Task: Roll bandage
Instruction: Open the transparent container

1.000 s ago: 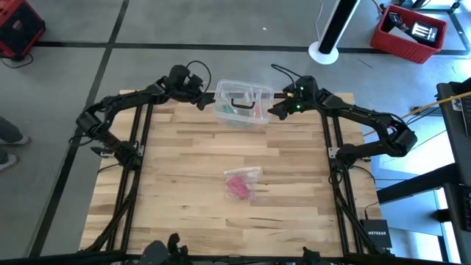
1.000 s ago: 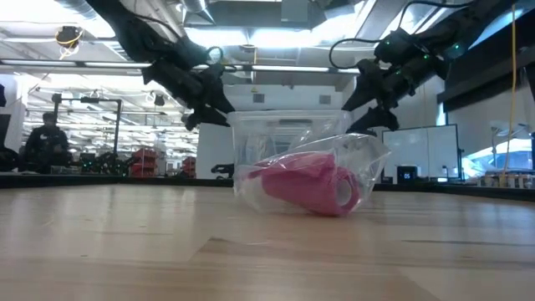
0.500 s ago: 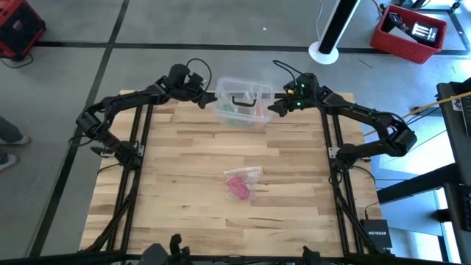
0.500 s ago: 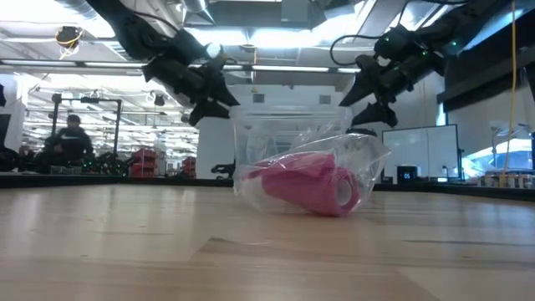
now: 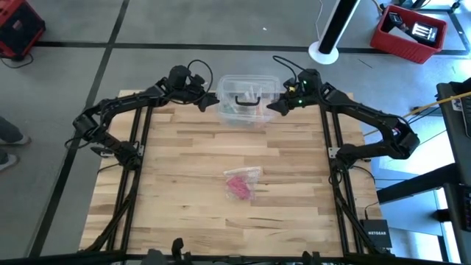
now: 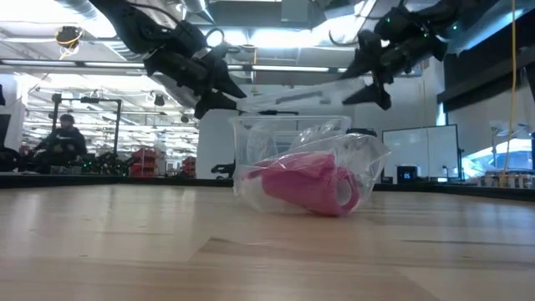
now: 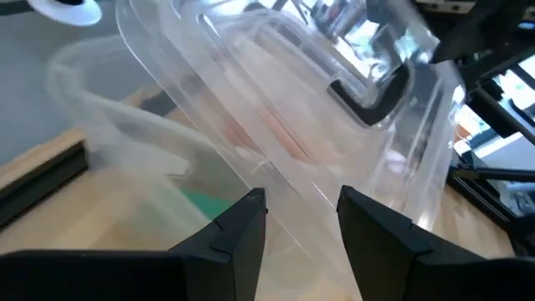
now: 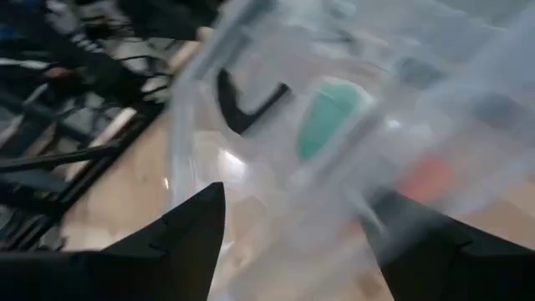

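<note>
The bandage (image 5: 238,187), a stubby pink roll, lies on its side inside a crumpled clear wrapper (image 5: 249,175) at the table's middle; it also shows in the low view (image 6: 305,186). A clear plastic box (image 6: 251,142) stands at the table's far middle. Its clear lid (image 5: 246,90), with a black handle (image 7: 376,96), is raised above the box between my two grippers. My left gripper (image 5: 212,100) is shut on the lid's left end and my right gripper (image 5: 271,107) on its right end. My left gripper pinches the lid's left edge (image 7: 294,180) between its two fingers, coming level from the table's left. The lid is lifted clear of the box and tilts, lower at this end (image 6: 244,100). My right gripper has the lid's right end (image 6: 355,75) between its two fingers, coming from the table's right. That end is the higher one; the wrist view is too blurred to show the exact place of contact.
The box holds a green thing (image 8: 322,121) and other small items. Bare wooden tabletop (image 5: 169,184) lies around the wrapped bandage. A red crate (image 5: 408,33) and a white pole base (image 5: 324,51) stand on the floor beyond the far edge. A person (image 6: 58,142) sits far behind.
Both grippers have gone up, the right one higher, and have lifted the clear lid off the box. The lid now hangs tilted above the box, which has stayed on the table. The bandage has not moved.
</note>
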